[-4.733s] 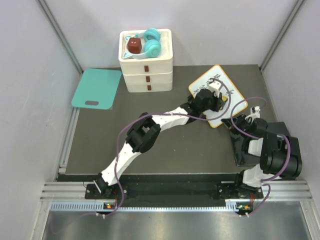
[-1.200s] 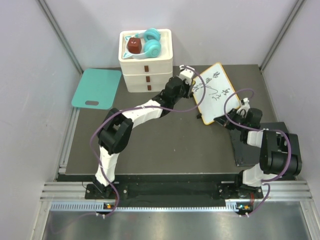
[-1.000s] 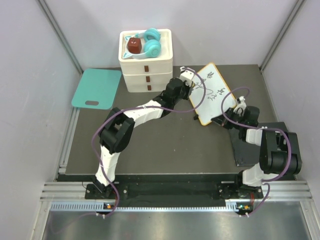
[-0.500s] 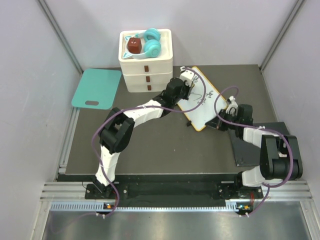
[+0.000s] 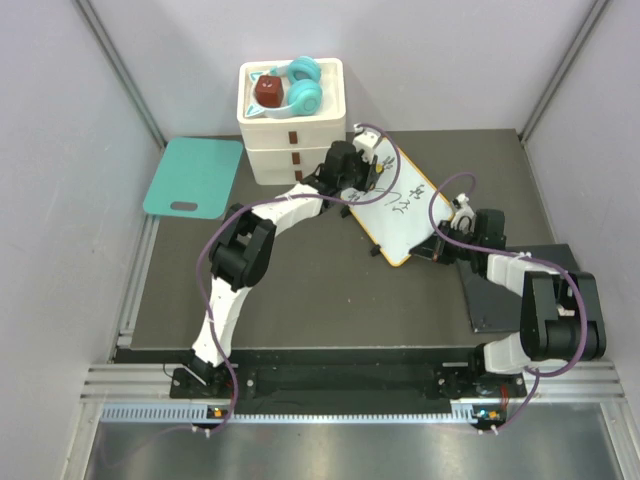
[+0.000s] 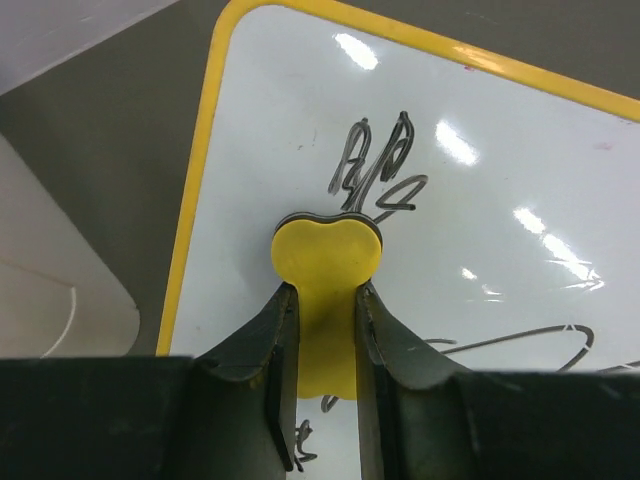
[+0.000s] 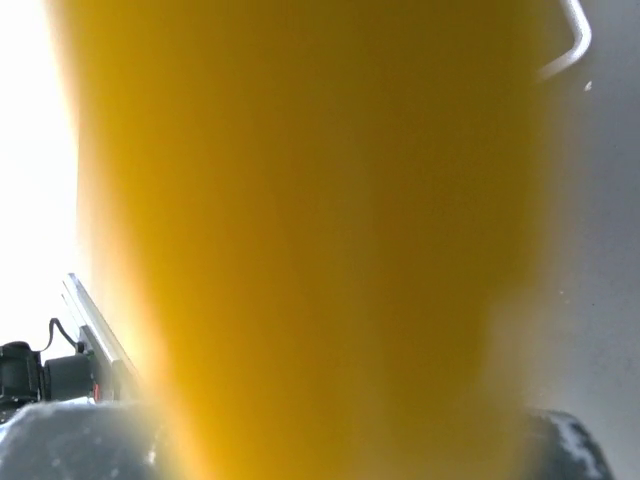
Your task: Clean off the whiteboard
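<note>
**The left gripper (image 6: 325, 300) pins an eraser (image 6: 327, 250) to the whiteboard (image 5: 402, 212)**

Its fingers (image 6: 275, 340) pinch the yellow eraser, pressed onto the white surface beside black scribbles (image 6: 380, 175). The right gripper (image 5: 441, 248) is clamped tight on the whiteboard's near edge (its camera sees only orange blur). The whiteboard sits on the dark table (image 5: 330, 300), one corner near the white drawers (image 5: 296, 150).

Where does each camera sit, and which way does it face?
Top external: above, behind the bases, facing down at the table; both arms show, left gripper and right gripper at the whiteboard.
Left wrist: faces down along its fingers, which pinch a yellow eraser over the whiteboard.
Right wrist: too close; blurred orange-yellow fills it, little gripper visible.
Shared: top external and left wrist show the scribbles.
</note>
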You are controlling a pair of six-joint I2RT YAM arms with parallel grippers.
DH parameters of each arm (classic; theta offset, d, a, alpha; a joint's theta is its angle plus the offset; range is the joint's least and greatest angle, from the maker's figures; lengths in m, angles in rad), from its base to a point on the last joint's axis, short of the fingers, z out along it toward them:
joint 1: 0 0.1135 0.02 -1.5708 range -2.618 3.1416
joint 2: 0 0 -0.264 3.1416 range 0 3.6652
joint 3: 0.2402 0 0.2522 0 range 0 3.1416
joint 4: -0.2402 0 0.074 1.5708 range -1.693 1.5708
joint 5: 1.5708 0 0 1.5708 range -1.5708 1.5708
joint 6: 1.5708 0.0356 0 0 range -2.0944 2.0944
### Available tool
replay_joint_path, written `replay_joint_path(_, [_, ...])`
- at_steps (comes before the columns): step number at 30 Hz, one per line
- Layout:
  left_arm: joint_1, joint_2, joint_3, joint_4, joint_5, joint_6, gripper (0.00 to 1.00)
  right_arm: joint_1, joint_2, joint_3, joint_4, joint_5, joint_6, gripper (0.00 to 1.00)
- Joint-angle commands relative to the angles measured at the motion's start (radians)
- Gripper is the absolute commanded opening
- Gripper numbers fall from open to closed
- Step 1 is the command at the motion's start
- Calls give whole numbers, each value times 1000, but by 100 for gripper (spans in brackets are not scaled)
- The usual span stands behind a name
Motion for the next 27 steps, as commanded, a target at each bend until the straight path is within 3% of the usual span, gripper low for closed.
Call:
replay_joint_path(1, [-21,70,101,-62,336,-31,0,44,27,-18,-203,-76,-92,0])
replay_joint_path(2, [-26,66,84,-28,403,-49,0,42,21,-14,-215,-70,-99,0])
replay_joint_path(4, [-64,58,47,-10,407,-37,0,42,12,-8,-237,-40,-111,0])
replay_joint_path(15, [-334,26,-62,-120,168,149,0,42,-11,-15,-226,-37,-109,0])
replay_joint_path(19, [-334,34,-91,-137,55,129,0,42,-22,-17,-222,-38,-108,0])
replay_joint_path(27, [-189,18,-126,-139,-10,64,0,42,-28,-17,-217,-44,-108,0])
